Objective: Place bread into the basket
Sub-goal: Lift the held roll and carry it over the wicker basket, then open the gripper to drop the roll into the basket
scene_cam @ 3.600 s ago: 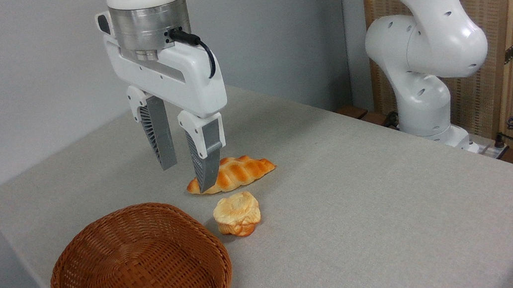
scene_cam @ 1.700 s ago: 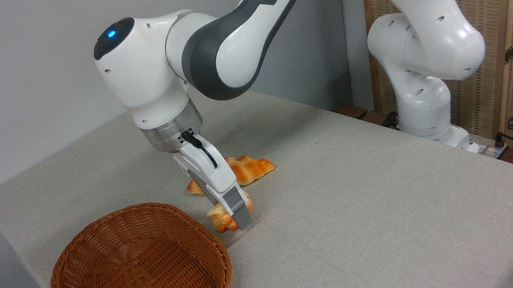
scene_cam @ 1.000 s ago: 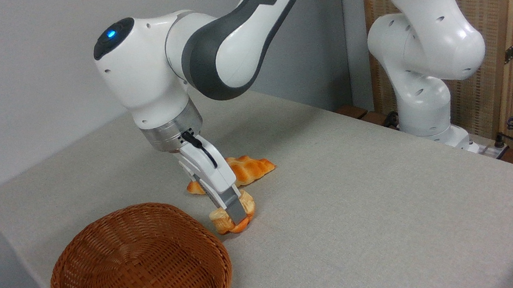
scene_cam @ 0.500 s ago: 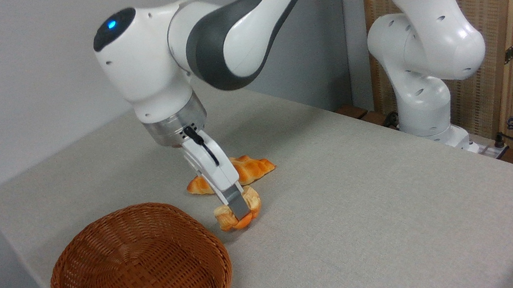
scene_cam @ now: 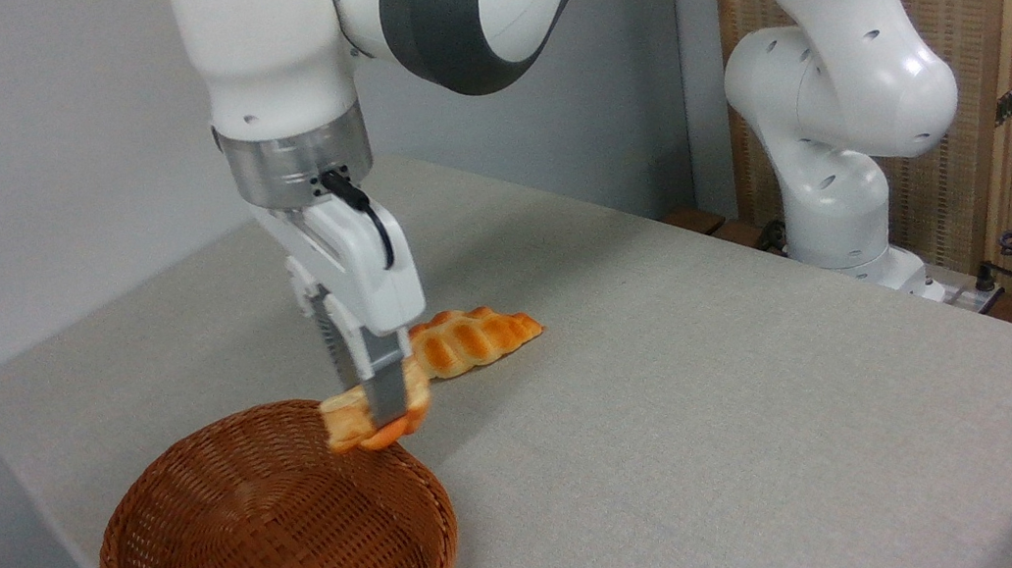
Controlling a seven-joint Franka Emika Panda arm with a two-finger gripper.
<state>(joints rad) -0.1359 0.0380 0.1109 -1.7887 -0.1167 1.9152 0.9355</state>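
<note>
Pale golden bread [scene_cam: 349, 419] with orange-brown edges; reddish-brown woven basket [scene_cam: 277, 544]; orange-striped braided loaf [scene_cam: 470, 338] (at the bread's two o'clock); white claw [scene_cam: 374, 403] with grey fingers; grey-beige desk [scene_cam: 732, 411].

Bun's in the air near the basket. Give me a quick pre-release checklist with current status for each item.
1. Gripper shut on the bun: ok.
2. Bun lifted clear of the table: ok.
3. Bun well inside the basket opening: not ok, it hangs at the far rim.
4. Basket interior free of other items: ok.
5. Braided loaf out of the path: ok, it lies behind on the table.
6. Grip firmness: cannot tell.
</note>
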